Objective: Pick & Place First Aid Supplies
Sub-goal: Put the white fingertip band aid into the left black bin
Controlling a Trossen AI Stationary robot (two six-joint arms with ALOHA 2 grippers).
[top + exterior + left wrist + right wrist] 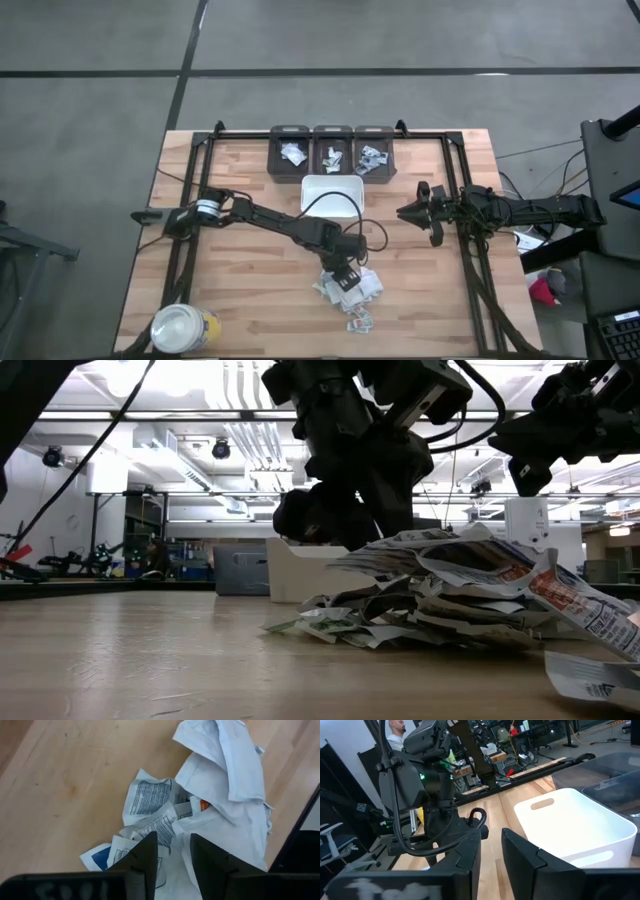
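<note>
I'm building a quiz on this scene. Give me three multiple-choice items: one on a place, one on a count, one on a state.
1. Where is the left gripper?
A. over the packet pile
B. inside the tray
C. beside the jar

2. How many dark bins stand behind the tray?
A. one
B. three
C. five

3. What does the right gripper hold?
A. a packet
B. the jar
C. nothing

Answers:
1. A, its fingers point down onto the packets.
2. B, three stand in a row in the high view.
3. C, the gap between its fingers is bare.
</note>
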